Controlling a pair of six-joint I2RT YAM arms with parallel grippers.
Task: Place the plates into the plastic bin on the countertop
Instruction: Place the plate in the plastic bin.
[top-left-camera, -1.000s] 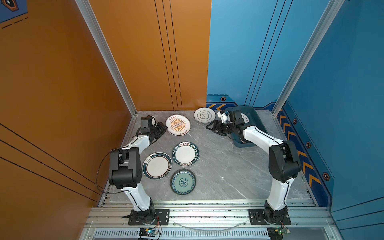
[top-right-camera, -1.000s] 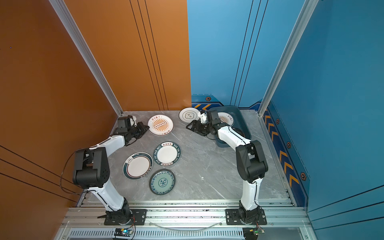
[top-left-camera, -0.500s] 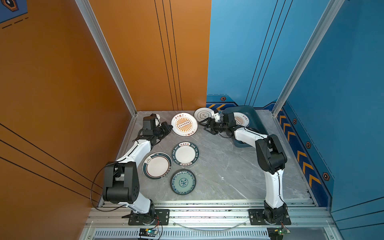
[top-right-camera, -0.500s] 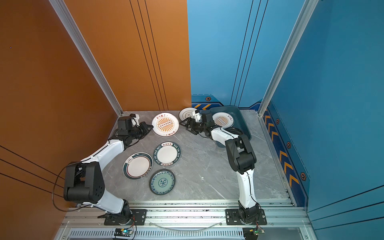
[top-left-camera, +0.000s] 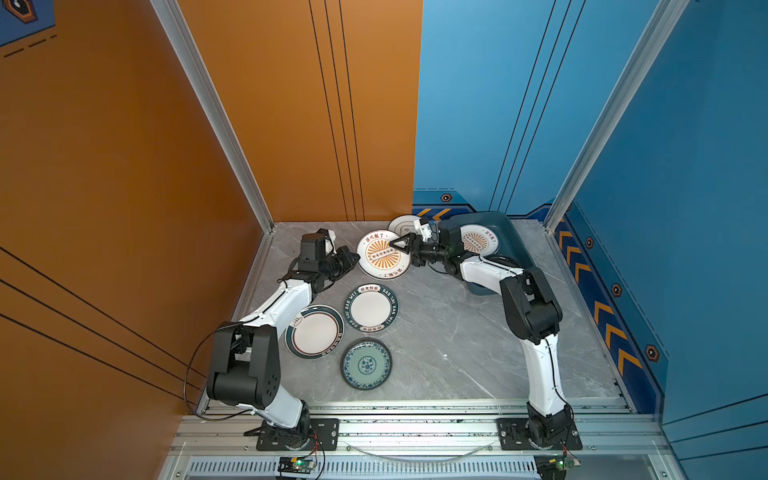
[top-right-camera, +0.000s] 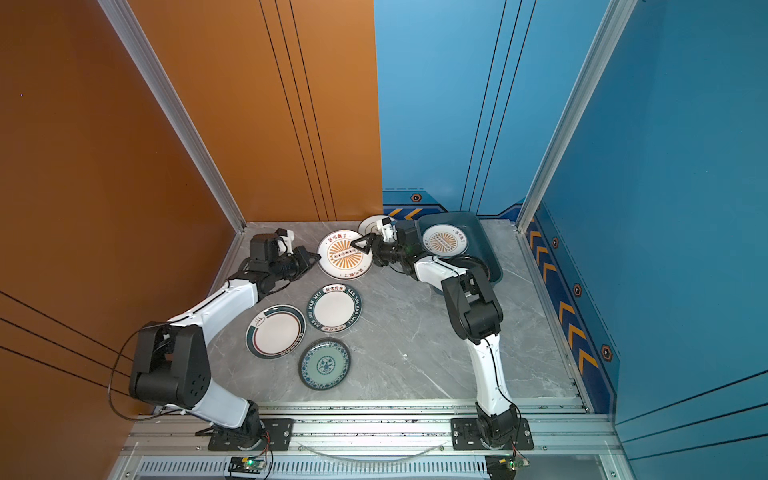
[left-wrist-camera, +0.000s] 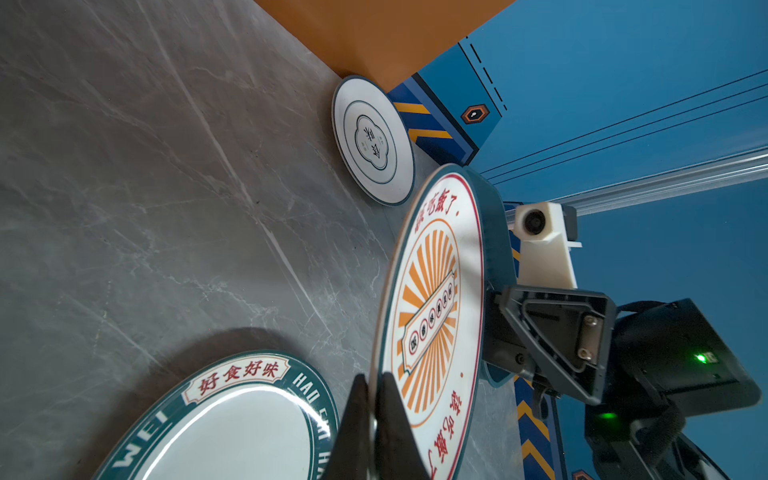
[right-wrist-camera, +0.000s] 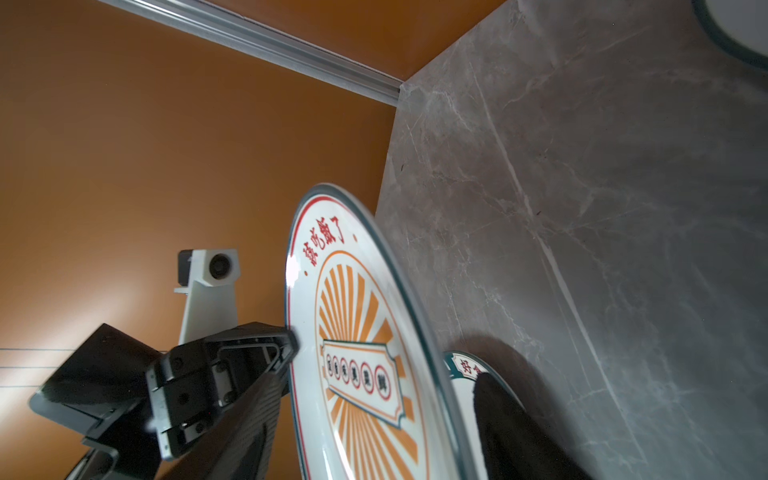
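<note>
Marble countertop (top-left-camera: 436, 332): left claw (left-wrist-camera: 375, 380) clamped on raised sunburst plate (top-left-camera: 382, 253) rim; right claw (right-wrist-camera: 378, 386) jaws apart, straddling opposite rim.

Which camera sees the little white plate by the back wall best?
The left wrist view: the little white plate shows nearly whole, its rings clear. In both top views it is tiny, partly hidden behind the right arm. The right wrist view doesn't clearly show it.

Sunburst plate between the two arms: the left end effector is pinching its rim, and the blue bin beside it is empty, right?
Not quite. The left end effector does pinch the sunburst plate by its rim, but the blue bin is not empty: a top view shows a second sunburst plate lying in it.
</note>
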